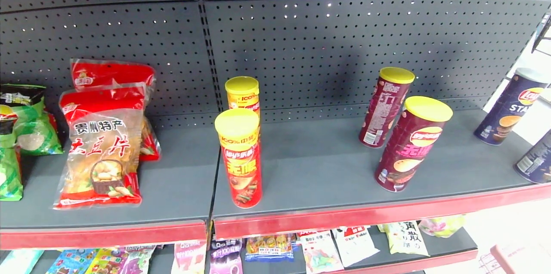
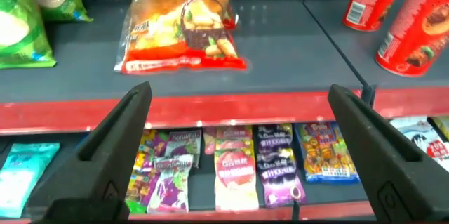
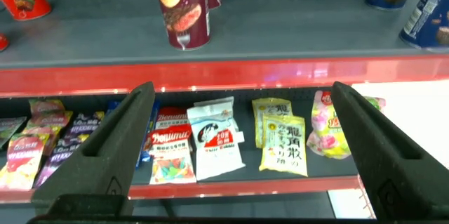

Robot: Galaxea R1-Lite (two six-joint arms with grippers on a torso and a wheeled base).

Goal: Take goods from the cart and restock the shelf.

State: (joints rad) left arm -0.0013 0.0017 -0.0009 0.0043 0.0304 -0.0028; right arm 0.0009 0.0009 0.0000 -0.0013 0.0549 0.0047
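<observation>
Holds nothing in left gripper (image 2: 238, 161) or right gripper (image 3: 238, 161) (both spread wide), before the shelf (image 1: 323, 170) with red cans (image 1: 241, 166), maroon cans (image 1: 407, 149) upright, bags (image 1: 103, 149).

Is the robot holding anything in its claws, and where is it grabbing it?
Nothing is held. The left gripper and the right gripper are both open and empty.

Dark grey pegboard backing (image 1: 344, 37) with light glinting through its holes.

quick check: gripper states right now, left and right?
Left gripper: open, holding nothing.
Right gripper: open, holding nothing.
</observation>
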